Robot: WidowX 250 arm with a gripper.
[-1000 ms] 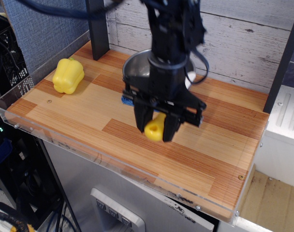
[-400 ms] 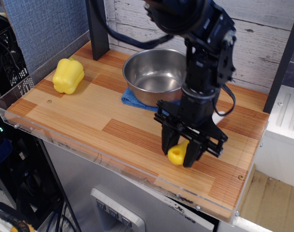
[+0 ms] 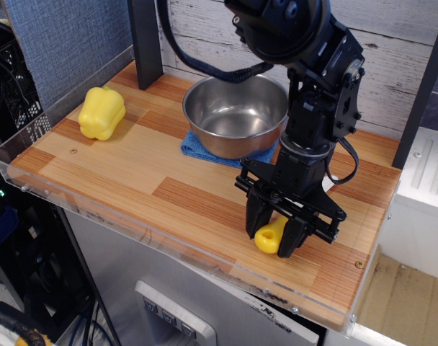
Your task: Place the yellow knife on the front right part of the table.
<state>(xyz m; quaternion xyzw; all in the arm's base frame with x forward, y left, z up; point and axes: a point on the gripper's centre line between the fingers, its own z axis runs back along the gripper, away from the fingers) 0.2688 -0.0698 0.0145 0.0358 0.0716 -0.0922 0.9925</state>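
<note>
My black gripper (image 3: 274, 234) hangs over the front right part of the striped wooden table (image 3: 118, 169). It is shut on the yellow knife (image 3: 269, 236), holding the chunky yellow handle between its two fingers. The handle end with its hole points toward the front edge. The knife is low, at or just above the tabletop; I cannot tell if it touches. The white blade is partly hidden behind the fingers.
A steel bowl (image 3: 237, 112) stands on a blue cloth (image 3: 197, 146) at the back middle. A yellow toy bell pepper (image 3: 101, 113) lies at the back left. A clear acrylic rim (image 3: 132, 229) edges the front. A black post (image 3: 144, 40) stands at the back left.
My gripper has carried the yellow knife from the middle of the table to the front right and has lowered it toward the tabletop. The bowl is now uncovered.
</note>
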